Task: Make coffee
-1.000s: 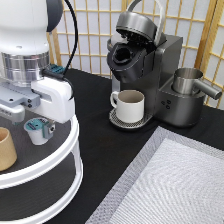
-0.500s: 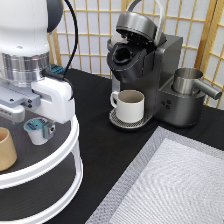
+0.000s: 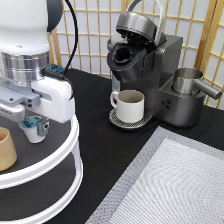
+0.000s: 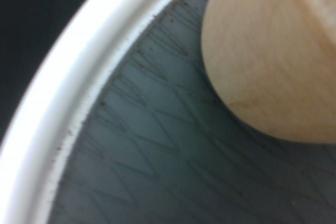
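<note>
Exterior view puts your claw low over the upper shelf of the white two-tier round stand, at the exterior view's left. Its fingers are closed on the coffee pod; you can see the small white pod with its teal top sitting tilted between them, at or just above the dark shelf surface. Just beside the claw, toward the exterior view's left and bottom, stands the tan cup on the same shelf. Well apart from the claw, toward the exterior view's right, the coffee machine has its lid up, and the cream mug sits on its drip tray. Your wrist view shows only the stand's white rim and dark shelf beside the tan cup.
</note>
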